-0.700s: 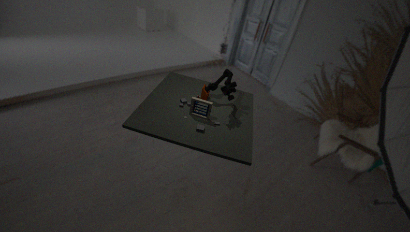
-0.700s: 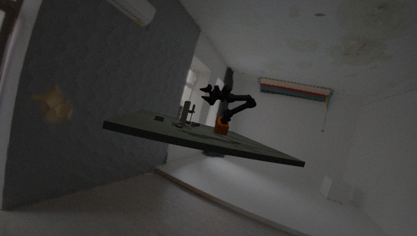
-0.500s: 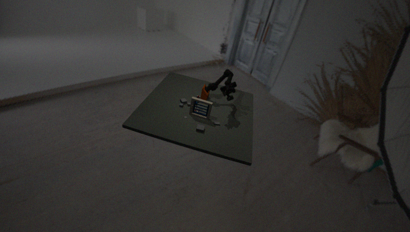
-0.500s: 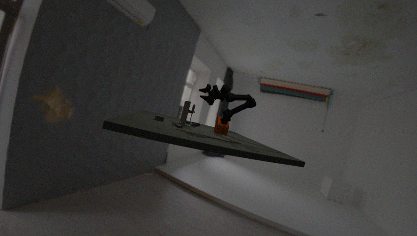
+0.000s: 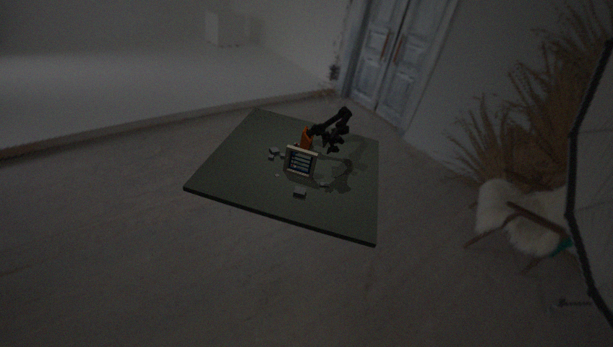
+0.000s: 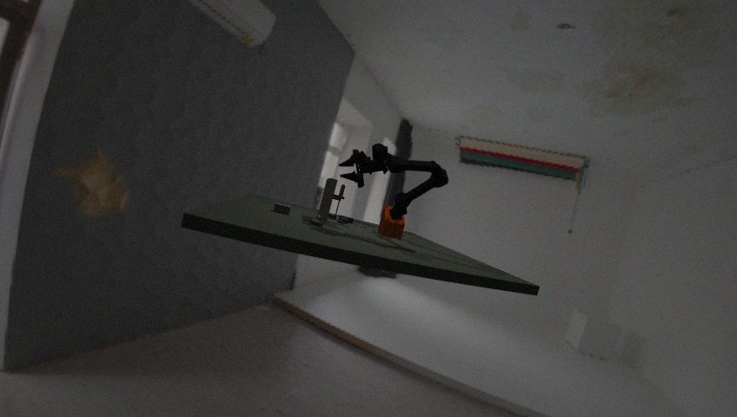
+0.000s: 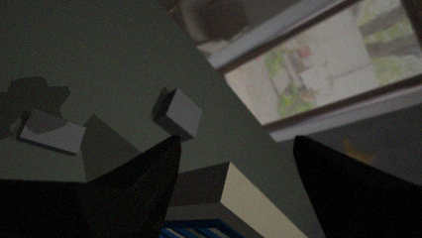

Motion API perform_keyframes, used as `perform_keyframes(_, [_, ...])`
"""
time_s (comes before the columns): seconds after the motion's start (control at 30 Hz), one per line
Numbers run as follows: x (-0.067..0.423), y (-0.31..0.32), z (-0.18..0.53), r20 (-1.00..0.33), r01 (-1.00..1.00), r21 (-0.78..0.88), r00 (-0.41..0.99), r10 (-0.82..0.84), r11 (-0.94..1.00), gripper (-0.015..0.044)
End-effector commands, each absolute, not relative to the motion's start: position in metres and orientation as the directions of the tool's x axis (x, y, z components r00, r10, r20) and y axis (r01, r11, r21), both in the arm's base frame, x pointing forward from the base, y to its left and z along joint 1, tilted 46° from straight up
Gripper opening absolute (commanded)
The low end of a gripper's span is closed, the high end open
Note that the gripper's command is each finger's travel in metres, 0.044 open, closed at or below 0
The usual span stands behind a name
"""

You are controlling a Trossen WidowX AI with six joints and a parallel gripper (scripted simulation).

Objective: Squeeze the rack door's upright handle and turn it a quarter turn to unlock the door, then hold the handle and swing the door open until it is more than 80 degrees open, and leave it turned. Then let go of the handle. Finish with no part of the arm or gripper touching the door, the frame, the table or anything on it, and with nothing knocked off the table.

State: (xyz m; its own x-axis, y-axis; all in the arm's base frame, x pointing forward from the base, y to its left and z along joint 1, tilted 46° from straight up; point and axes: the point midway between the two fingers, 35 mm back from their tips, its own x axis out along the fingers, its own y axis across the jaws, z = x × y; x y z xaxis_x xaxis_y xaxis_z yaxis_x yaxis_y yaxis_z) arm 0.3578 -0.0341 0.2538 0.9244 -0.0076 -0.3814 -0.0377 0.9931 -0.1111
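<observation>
The rack's cream frame (image 5: pixel 314 166) (image 6: pixel 327 200) (image 7: pixel 258 203) stands upright on the table, with blue and pale slats inside it. The upright handle (image 6: pixel 341 191) shows as a small dark bar on the arm's side of the frame. The door's angle and the handle's turn cannot be made out. My gripper (image 5: pixel 327 146) (image 6: pixel 341 170) (image 7: pixel 237 143) is partly open and empty. It hangs above the handle in the exterior view, apart from it and from the frame. The handle is not visible in the wrist view.
A grey block (image 5: pixel 299 192) (image 6: pixel 282 208) (image 7: pixel 185 115) lies beyond the rack. A flat grey block (image 5: pixel 324 184) (image 7: pixel 53 133) lies beside it. Another block (image 5: pixel 274 150) and smaller pieces lie on the rack's other side. The green table (image 5: pixel 241 171) (image 6: pixel 439 263) ends in open edges.
</observation>
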Motion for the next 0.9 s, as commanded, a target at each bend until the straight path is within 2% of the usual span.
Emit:
perform_keyframes(0.0, [0.362,-0.046,0.234,-0.483,-0.065,-0.117,0.875,0.0,0.991,0.0295])
perform_keyframes(0.43, [0.364,-0.082,0.181,-0.729,-0.119,-0.026,0.682,0.063,0.993,0.0295])
perform_keyframes(0.87, [0.35,-0.113,0.137,-0.861,-0.132,0.159,0.466,0.203,0.978,0.0295])
